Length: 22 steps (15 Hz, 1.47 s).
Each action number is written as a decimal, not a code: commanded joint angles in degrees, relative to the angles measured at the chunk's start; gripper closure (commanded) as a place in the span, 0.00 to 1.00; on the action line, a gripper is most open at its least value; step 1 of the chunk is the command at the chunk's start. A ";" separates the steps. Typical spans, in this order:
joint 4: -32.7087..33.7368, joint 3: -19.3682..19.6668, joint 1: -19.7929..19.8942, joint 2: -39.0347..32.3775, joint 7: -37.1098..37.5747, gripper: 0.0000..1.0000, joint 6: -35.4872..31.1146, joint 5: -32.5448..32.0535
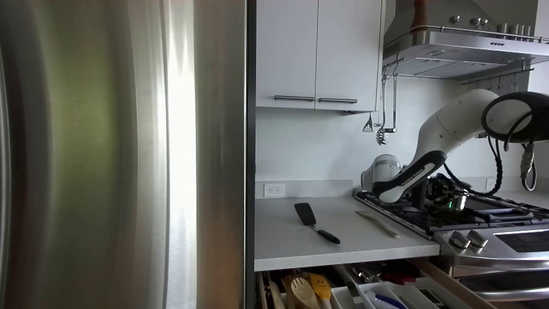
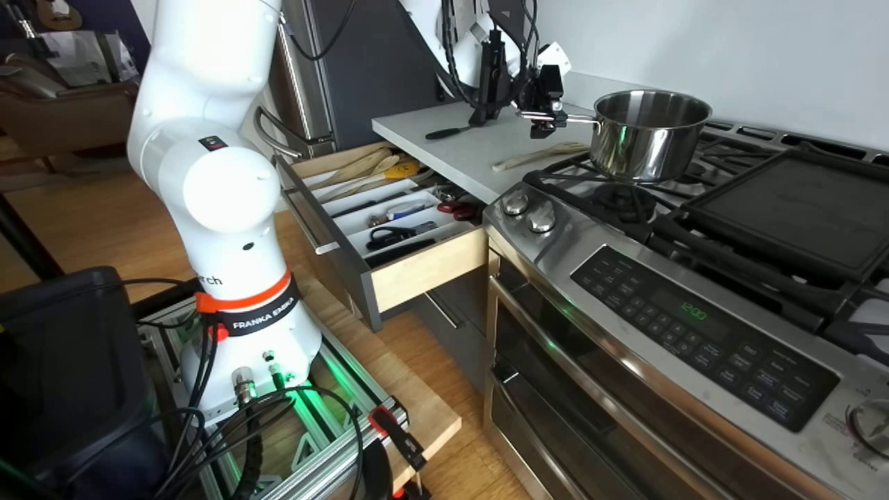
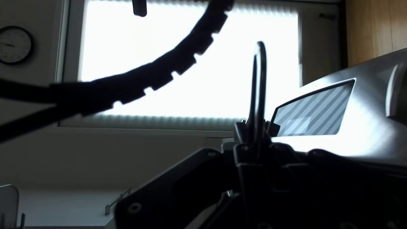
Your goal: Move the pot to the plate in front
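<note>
1 pot [image 2: 639,142], shiny and upright, is at the left end of the stove [image 2: 555,260], just past the right edge of the counter [image 1: 283,240]. In an exterior view it shows over the black grate [image 2: 587,208], beyond the front left burner [image 2: 625,200]; whether its base touches the grate I cannot tell.

2 loose tools lie on the counter: 1 black spatula [image 1: 306,216], blade toward the back edge and grip toward the front edge, and 1 wooden utensil [image 1: 379,223] near the right edge, 1 end pointing to the front right corner. Below the front edge, 1 drawer [image 2: 430,267] is pulled out; in it are 1 yellow tool [image 1: 320,285] with a smiling face and some wooden tools [image 1: 303,292], too overlapped to count. The stove shows 3 knobs [image 2: 541,217], 2 at its left and 1 at its right, and 1 flat griddle [image 2: 799,205].

There is 1 hand, the gripper [image 2: 549,119]. It is nearly closed, pinched on the pot's 1 handle [image 2: 582,119], with only the gap that the handle fills. The handle runs from the pot toward the counter side, its end sticking out past the grip. In the wrist view its metal loop rises from between the gripper's dark parts.
</note>
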State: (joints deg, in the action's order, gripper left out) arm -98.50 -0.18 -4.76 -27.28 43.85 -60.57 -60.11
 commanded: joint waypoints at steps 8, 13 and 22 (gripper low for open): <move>4.80 0.57 -0.78 -5.24 4.71 0.98 1.62 -0.44; 5.93 0.60 -1.44 -6.90 3.97 0.98 1.65 -1.50; 7.26 0.76 -2.26 -9.01 3.24 0.98 1.99 -3.21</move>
State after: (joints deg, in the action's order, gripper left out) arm -92.69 -0.13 -6.23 -35.27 46.55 -60.57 -61.54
